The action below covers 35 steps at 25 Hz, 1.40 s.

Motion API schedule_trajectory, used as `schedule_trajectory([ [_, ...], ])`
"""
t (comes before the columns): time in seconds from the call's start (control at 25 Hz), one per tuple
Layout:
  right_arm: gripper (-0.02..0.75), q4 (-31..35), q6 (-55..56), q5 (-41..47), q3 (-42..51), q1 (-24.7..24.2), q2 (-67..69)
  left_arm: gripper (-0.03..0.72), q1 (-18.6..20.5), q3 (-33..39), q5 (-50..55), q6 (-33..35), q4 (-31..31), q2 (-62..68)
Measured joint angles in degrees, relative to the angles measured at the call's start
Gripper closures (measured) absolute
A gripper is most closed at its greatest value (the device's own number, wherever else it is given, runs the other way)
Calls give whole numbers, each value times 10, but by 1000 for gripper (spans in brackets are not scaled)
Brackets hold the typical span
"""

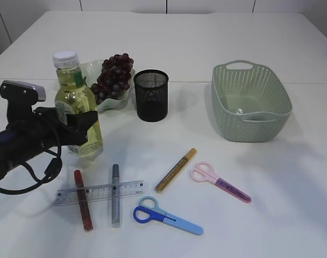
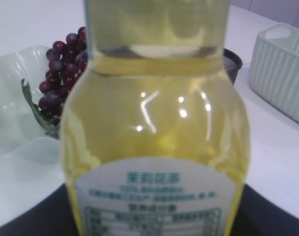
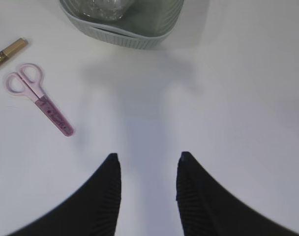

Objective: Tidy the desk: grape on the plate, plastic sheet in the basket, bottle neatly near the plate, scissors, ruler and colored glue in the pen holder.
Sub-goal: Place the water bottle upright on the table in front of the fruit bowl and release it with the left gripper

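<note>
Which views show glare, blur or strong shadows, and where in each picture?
Left wrist view: bright glare spots on the bottle, and its label print is blurred; the grapes behind are soft. Right wrist view: a faint broad shadow on the table below the basket; the pink scissors look sharp. Exterior view: soft shadows beside the pen holder; no strong glare.

left arm [image 1: 18,142]: matte black casing; grey-silver block on top; looped black cable below
right tool [image 3: 148,169]: two black fingers [image 3: 103,196]; fine ribbing on inner faces; tapered tips
</note>
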Motion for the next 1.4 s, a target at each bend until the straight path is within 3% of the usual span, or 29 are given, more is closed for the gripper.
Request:
schedule_trajectory([
  [0.56, 424, -3, 0, -21, 0, 0, 0, 260, 0, -110, -31, -1, 0, 116],
  [0.8, 424, -3, 0, -22, 0, 0, 0, 253, 0, -125, -48, -1, -1, 134],
  [1.24, 424, -3, -1, -25, 0, 0, 0, 96, 0, -127, -42, 0, 2, 129],
  [1.4, 424, -3, -1, -25, 0, 0, 0, 73, 0, -127, -44, -1, 5, 105],
])
